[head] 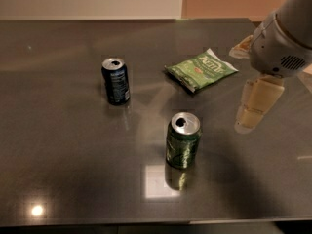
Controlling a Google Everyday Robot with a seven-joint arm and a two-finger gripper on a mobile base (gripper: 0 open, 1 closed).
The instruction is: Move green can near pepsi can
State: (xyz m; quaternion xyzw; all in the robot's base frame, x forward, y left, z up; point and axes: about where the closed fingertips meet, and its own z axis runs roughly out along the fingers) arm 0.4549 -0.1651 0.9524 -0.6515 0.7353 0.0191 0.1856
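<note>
My gripper (254,104) hung over the right side of the table (58,160), well apart from the green can (183,141). It was open. The green can stood upright near the table's front middle. The pepsi can (116,82) stood upright farther back and to the left, apart from it. A chip bag (201,70) lay flat behind the green can, between the pepsi can and my gripper.

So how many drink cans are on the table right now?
2. The green can stands front of centre; the pepsi can stands behind it to the left. The gripper hangs at the right, away from both.
</note>
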